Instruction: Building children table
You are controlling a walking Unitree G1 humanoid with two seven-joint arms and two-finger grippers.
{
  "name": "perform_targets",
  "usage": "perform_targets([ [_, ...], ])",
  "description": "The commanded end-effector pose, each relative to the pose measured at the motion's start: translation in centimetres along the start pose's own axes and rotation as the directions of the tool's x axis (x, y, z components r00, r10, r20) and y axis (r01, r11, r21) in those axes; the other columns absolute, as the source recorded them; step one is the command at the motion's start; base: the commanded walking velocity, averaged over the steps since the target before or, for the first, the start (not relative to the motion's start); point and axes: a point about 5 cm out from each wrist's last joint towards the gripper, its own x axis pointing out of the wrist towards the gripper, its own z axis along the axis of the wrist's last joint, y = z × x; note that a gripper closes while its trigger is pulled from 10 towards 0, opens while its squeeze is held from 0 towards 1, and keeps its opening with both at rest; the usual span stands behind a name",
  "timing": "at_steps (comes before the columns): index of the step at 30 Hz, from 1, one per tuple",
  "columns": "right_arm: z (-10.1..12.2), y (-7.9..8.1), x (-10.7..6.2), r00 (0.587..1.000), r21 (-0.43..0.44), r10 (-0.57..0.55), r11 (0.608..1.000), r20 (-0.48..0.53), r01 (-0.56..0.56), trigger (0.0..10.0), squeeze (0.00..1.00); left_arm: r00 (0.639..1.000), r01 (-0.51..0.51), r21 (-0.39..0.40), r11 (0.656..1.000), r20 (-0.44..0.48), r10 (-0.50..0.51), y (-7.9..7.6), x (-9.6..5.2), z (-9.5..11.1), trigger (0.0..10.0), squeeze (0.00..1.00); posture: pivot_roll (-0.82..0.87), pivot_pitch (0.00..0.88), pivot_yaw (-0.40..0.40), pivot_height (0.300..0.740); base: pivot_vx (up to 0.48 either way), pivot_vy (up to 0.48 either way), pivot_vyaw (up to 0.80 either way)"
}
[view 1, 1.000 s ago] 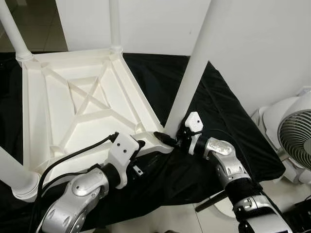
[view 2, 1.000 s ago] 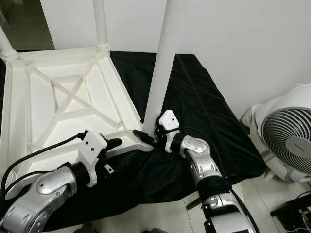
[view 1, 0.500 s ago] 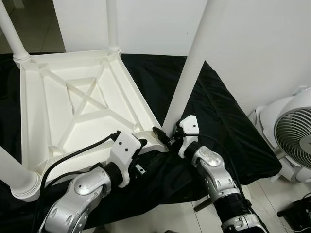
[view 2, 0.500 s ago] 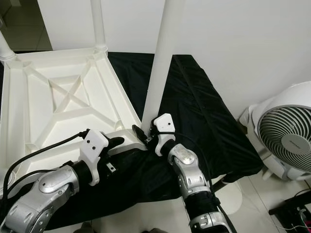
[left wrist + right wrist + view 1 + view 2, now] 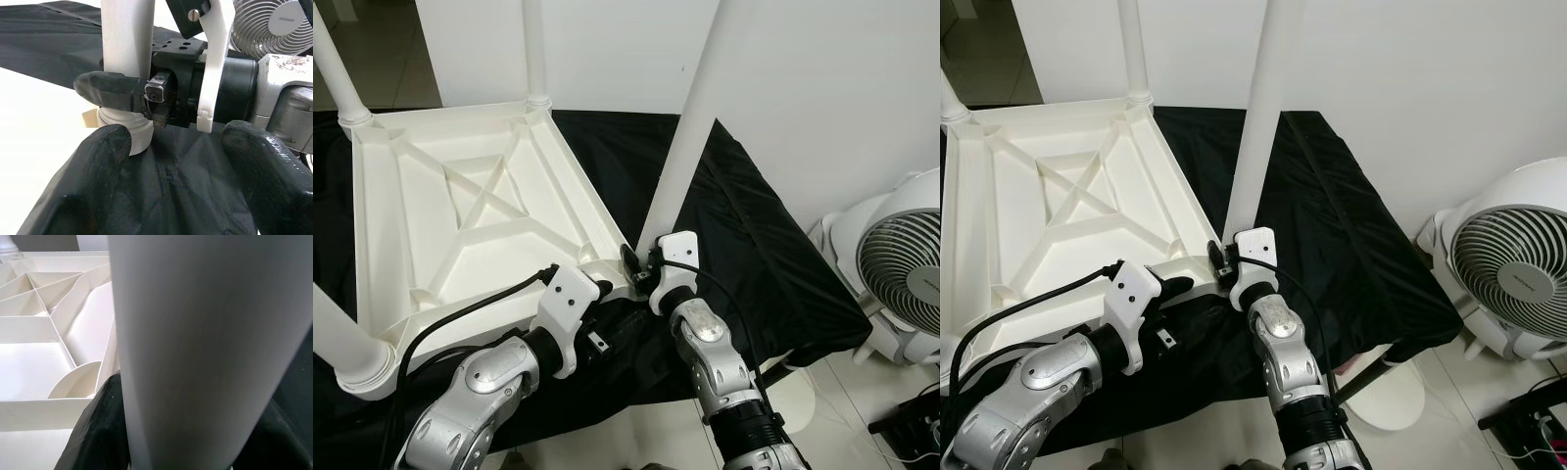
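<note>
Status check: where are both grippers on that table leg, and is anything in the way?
Right gripper shut on the table leg at its base. Left gripper open, at the upturned tabletop corner beside it. Fan off right, apart.

Right arm: reaches forward from bottom centre, forearm steep, wrist bent toward the robot's left. Right hand (image 5: 636, 266) has its two black fingers closed around the base of the near white leg (image 5: 690, 127); one finger (image 5: 110, 90) lies across the front of that leg.

Left arm: comes in low from the bottom left, elbow bent, forearm angled up and to the right. Left hand (image 5: 597, 294) sits just beside the right hand; fingers (image 5: 80, 188) spread apart, gripping nothing.
</note>
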Motion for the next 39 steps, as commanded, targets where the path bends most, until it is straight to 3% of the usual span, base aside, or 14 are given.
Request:
perform_targets([
  [1,0.1,0.3,0.2,1.0,0.004,0.001,1.0,-0.012,0.0,0.0,0.0,1.0,-0.006,-0.009,1.0,-0.009,0.006,-0.1,0.3,-0.3,10.0,0.0,0.18,0.064,-0.113,0.74,0.0,0.0,0.0],
  [2,0.6,0.5,0.1,0.999,0.011,0.041,0.999,0.005,-0.041,10.0,0.0,1.0,-0.007,-0.009,1.0,-0.008,0.007,-0.1,0.3,-0.2,10.0,0.0,0.18,0.063,-0.113,0.74,0.0,0.0,0.0],
  [6,1.1,0.6,-0.1,0.995,0.017,0.094,0.995,0.025,-0.095,10.0,0.0,1.0,-0.008,-0.01,1.0,-0.008,0.008,-0.1,0.3,-0.3,10.0,0.0,0.18,0.063,-0.113,0.74,0.0,0.0,0.0],
  [7,1.3,0.4,-0.2,0.992,0.021,0.116,0.993,0.037,-0.117,10.0,1.0,1.0,-0.009,-0.009,1.0,-0.008,0.008,-0.1,0.3,-0.3,10.0,0.0,0.17,0.061,-0.113,0.74,0.0,0.0,0.0],
  [13,1.8,-0.8,-0.9,0.972,-0.016,0.226,0.974,0.06,-0.226,10.0,1.0,1.0,-0.006,-0.008,1.0,-0.009,0.006,-0.1,0.4,-0.3,10.0,0.0,0.17,0.059,-0.111,0.74,0.0,0.0,0.0],
  [17,1.5,-2.5,-1.4,0.932,-0.081,0.363,0.929,0.006,-0.362,10.0,1.0,1.0,-0.006,-0.004,1.0,-0.012,0.006,0.1,0.3,-0.3,10.0,0.0,0.17,0.056,-0.107,0.74,0.0,0.0,0.0],
  [20,1.5,-3.5,-1.5,0.872,-0.12,0.487,0.864,-0.048,-0.489,10.0,1.0,1.0,-0.007,-0.001,1.0,-0.014,0.007,0.3,0.3,-0.3,10.0,0.0,0.18,0.057,-0.103,0.74,0.0,0.0,0.0],
  [27,1.8,-4.2,-1.4,0.815,-0.151,0.574,0.802,-0.073,-0.578,10.0,1.0,1.0,-0.009,0.003,1.0,-0.016,0.009,0.4,0.1,-0.3,10.0,0.0,0.19,0.057,-0.096,0.74,0.0,0.0,0.0],
  [28,2.0,-4.7,-0.9,0.78,-0.192,0.616,0.757,-0.11,-0.625,10.0,0.5,1.0,-0.009,0.004,1.0,-0.019,0.009,0.3,-0.1,-0.3,10.0,0.0,0.19,0.056,-0.094,0.74,0.0,0.0,0.0],
  [29,2.0,-4.7,-0.9,0.78,-0.192,0.616,0.757,-0.11,-0.625,10.0,0.5,1.0,-0.009,0.004,1.0,-0.019,0.009,0.3,-0.1,-0.3,10.0,0.0,0.19,0.056,-0.094,0.74,0.0,0.0,0.0],
  [30,2.0,-4.9,-0.6,0.771,-0.21,0.624,0.743,-0.127,-0.635,10.0,0.0,1.0,-0.009,0.005,1.0,-0.02,0.009,0.3,-0.1,-0.3,10.0,0.0,0.19,0.056,-0.093,0.74,0.0,0.0,0.0],
  [37,1.7,-5.5,0.1,0.765,-0.248,0.622,0.725,-0.164,-0.643,10.0,0.0,1.0,-0.011,0.006,1.0,-0.021,0.011,0.3,-0.2,-0.3,10.0,0.0,0.2,0.055,-0.095,0.74,0.0,0.0,0.0],
  [38,1.5,-5.6,0.1,0.76,-0.249,0.626,0.719,-0.174,-0.649,0.3,0.0,1.0,-0.012,0.006,1.0,-0.021,0.012,0.2,-0.2,-0.3,10.0,0.0,0.2,0.056,-0.097,0.74,0.0,0.0,0.0],
  [39,1.2,-5.7,0.0,0.753,-0.241,0.632,0.713,-0.184,-0.658,0.0,0.0,1.0,-0.014,0.006,1.0,-0.021,0.014,0.2,-0.2,-0.3,10.0,0.0,0.2,0.057,-0.098,0.74,0.0,0.0,0.0],
])
